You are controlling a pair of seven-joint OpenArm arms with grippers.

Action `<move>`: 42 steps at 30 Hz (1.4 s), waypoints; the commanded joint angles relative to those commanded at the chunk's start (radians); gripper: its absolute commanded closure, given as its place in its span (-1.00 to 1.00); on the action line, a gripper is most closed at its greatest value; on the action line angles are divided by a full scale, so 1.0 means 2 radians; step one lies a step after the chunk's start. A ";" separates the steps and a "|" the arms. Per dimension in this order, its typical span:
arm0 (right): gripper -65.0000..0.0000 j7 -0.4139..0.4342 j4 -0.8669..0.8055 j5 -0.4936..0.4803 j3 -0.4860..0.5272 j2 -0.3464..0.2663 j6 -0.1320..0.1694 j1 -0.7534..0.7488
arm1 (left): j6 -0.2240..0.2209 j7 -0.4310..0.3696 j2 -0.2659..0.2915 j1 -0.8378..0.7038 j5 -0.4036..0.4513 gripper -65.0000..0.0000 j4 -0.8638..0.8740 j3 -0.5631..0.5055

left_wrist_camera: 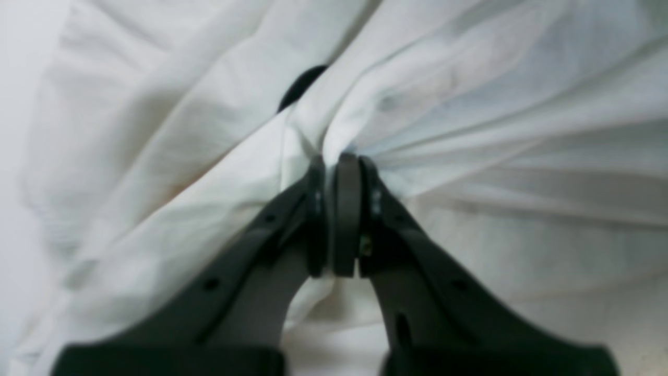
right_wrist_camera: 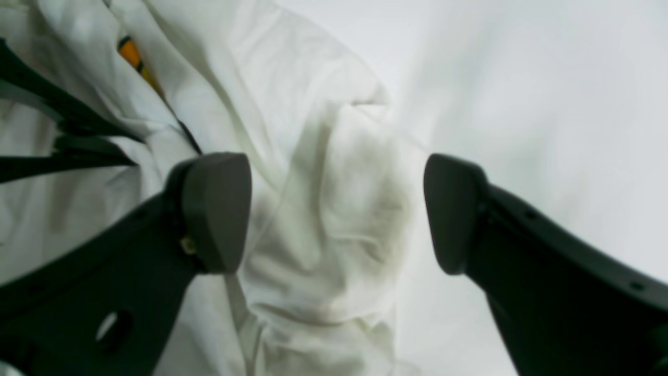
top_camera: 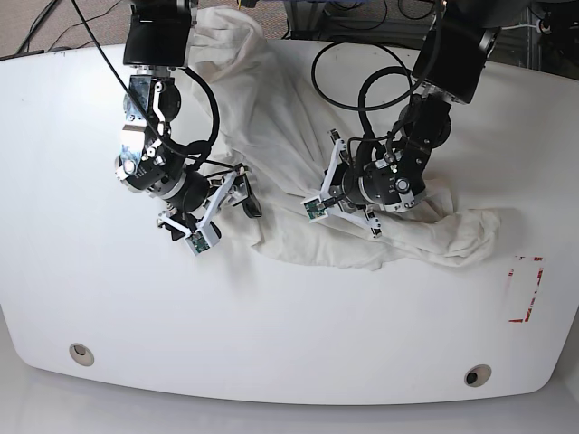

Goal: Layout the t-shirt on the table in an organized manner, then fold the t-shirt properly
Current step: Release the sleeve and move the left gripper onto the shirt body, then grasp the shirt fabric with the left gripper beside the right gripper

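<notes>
Bench (top_camera: 289,334): a wide glossy white top with rounded edges takes up nearly the whole room view; cables trail off past its far edge.
Near edge: two round grey grommet holes, one at the left (top_camera: 81,353) and one at the right (top_camera: 477,374).
Tape mark (top_camera: 525,289): a red outline on the bench, close to the right edge, just beyond the shirt's end and apart from it.
T-shirt (top_camera: 298,181): off-white and crumpled, not spread out. It lies as a long bunched band from the far edge near the middle, down across the bench and out to the right, ending in a rumpled lump short of the tape mark.
Print: only a sliver of orange and yellow (right_wrist_camera: 133,57) shows between folds in the right wrist view.
Left hand (left_wrist_camera: 339,162): closed tight, pinching a gathered ridge of the t-shirt, with creases fanning out from the pinch. In the base view it sits over the cloth right of centre (top_camera: 348,194).
Right hand (right_wrist_camera: 336,209): spread wide, with a wrinkled fold of cloth lying between its pads and nothing gripped. In the base view it is at the shirt's left edge (top_camera: 237,194).
</notes>
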State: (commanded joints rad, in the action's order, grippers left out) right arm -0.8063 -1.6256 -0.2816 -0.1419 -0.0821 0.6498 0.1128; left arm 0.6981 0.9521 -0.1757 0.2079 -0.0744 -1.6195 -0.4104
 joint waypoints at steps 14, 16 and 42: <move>-0.53 0.001 0.025 0.000 0.002 0.002 -0.002 0.038 | 0.000 0.003 -0.084 -0.083 -0.004 0.99 -0.101 0.065; -0.54 0.001 0.035 0.000 0.002 0.008 -0.002 0.049 | 0.000 0.003 -0.086 -0.093 -0.004 0.99 -0.104 0.077; -0.54 0.215 0.492 -0.002 0.115 0.053 0.001 0.243 | 0.000 0.003 -0.083 -0.119 -0.004 0.99 -0.107 0.128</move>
State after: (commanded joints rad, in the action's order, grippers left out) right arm -0.3767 -0.6421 -0.2846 0.0882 0.0238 0.6513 0.5992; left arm 0.6981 0.9582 -0.3414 -0.0299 -0.0821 -1.8328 -0.1542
